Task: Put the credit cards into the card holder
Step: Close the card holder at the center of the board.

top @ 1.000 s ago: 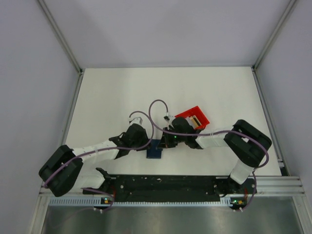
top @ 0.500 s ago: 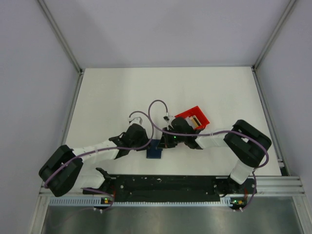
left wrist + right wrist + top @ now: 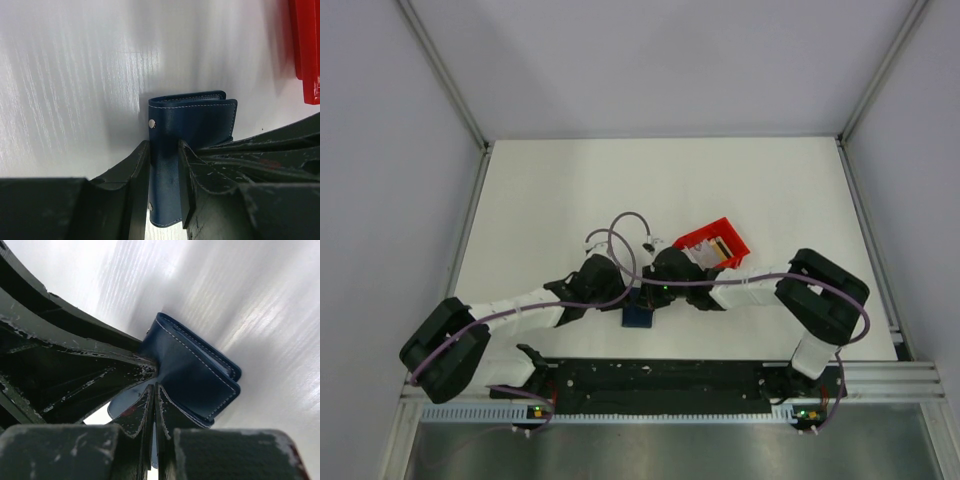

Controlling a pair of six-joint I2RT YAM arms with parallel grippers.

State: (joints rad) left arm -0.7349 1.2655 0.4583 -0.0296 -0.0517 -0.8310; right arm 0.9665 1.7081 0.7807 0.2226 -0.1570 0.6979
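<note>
Beside red bin (image 3: 712, 243), card holder (image 3: 192, 125) clamped.

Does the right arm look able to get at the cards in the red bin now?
Likely yes, after letting go: the right end effector is shut at the card holder, seemingly pinching an inner flap. The red bin with cards sits right beside its wrist, nothing between.

Navy card holder (image 3: 192, 117) between left claw (image 3: 164, 146) fingers
</note>
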